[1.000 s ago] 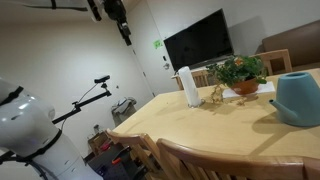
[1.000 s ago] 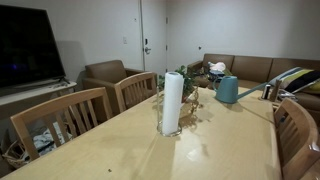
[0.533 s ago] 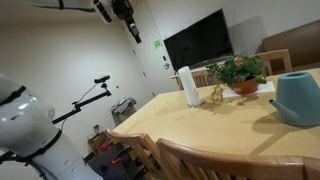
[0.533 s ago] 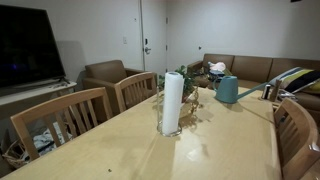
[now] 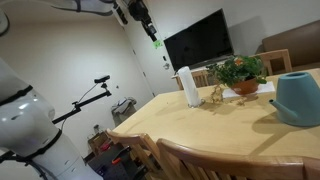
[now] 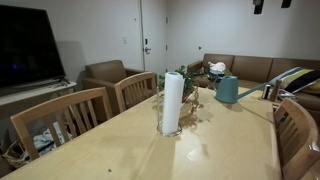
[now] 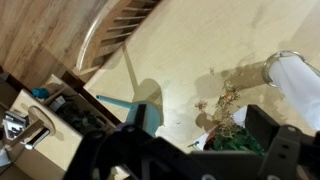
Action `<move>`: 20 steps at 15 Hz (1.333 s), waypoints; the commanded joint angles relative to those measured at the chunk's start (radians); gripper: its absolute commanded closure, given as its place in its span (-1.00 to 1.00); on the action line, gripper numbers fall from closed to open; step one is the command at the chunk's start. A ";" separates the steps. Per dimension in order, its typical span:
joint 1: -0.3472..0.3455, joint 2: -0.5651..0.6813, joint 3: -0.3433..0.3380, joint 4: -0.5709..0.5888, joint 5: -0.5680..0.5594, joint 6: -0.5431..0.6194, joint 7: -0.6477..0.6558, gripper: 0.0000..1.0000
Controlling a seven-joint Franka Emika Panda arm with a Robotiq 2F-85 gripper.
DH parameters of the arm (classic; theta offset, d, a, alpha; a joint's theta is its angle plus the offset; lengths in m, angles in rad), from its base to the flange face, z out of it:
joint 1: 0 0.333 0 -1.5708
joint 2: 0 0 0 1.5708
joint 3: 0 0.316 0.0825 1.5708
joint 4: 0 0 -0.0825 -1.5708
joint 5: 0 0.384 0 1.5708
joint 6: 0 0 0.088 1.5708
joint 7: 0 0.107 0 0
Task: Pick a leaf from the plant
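The plant [image 5: 238,70] sits in its pot toward the far end of the table [image 5: 200,125], just right of the white cylinder [image 5: 188,86], with the teal watering can [image 5: 297,98] nearer. My end effector [image 7: 205,140] hangs high above the table with its fingers spread wide, holding and touching nothing. Since a second ago it has swung right, toward the plant's side.

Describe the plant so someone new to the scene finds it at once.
Start at the long wooden table near the black TV. On it, between the tall white roll and the teal watering can, stands the plant. It is the only leafy green thing there, bushy, in a low orange-brown pot.
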 commanded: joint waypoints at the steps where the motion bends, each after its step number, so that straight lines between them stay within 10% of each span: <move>1: 0.014 0.109 0.000 0.095 -0.057 -0.023 0.042 -1.00; 20: 0.053 0.259 -0.039 0.132 -0.086 0.006 0.045 -1.00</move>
